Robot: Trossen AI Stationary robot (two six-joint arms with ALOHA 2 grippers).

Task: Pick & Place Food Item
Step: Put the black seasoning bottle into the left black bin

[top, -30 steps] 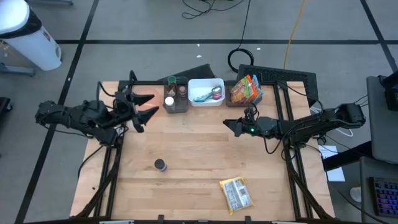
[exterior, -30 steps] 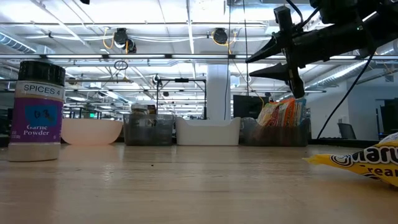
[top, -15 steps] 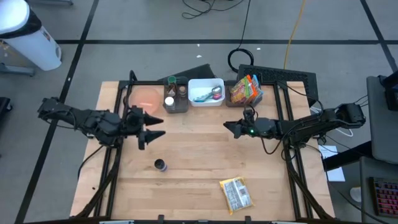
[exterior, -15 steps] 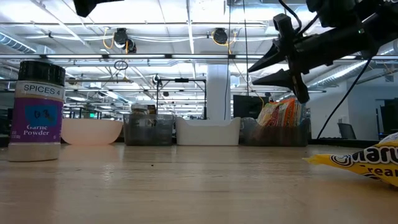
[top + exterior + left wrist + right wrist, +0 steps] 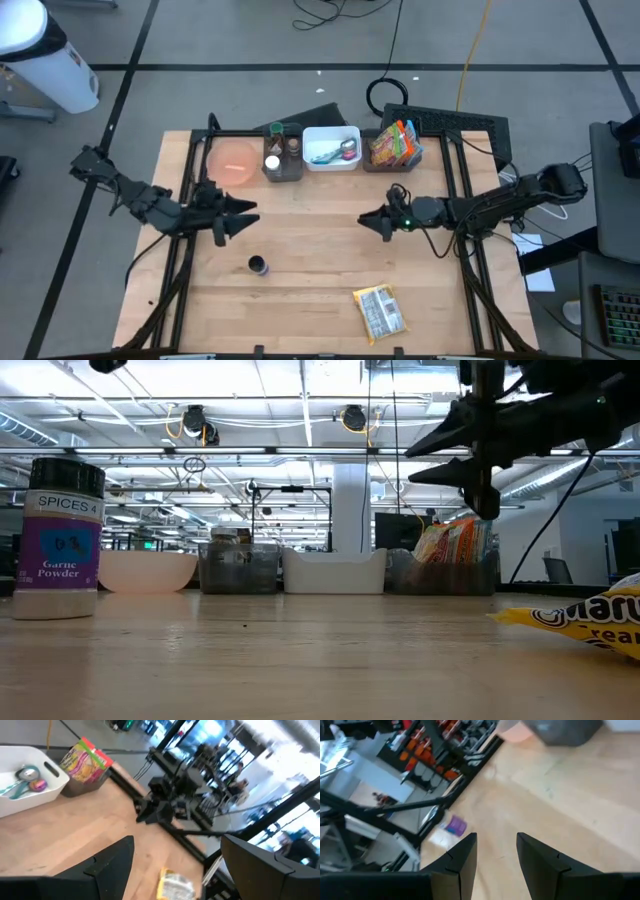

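Plastic spice jar [image 5: 259,265], likely light, rigid, slick: grab mid-body below cap; left gripper [image 5: 243,212] wide open at its 11 o'clock, right gripper [image 5: 371,220] part-open, empty.

Two dark two-finger grippers are being counted: a left gripper [image 5: 240,216] and a right gripper [image 5: 371,220]. One purple-labelled garlic powder jar [image 5: 259,265], one yellow snack packet [image 5: 380,311], one pink round bowl [image 5: 232,161], one white rectangular bin [image 5: 331,148] and two dark bins [image 5: 283,153] [image 5: 395,149] are being shown.

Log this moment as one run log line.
left gripper: open, empty, above table | right gripper: part open, empty | spice jar: upright | snack packet: flat
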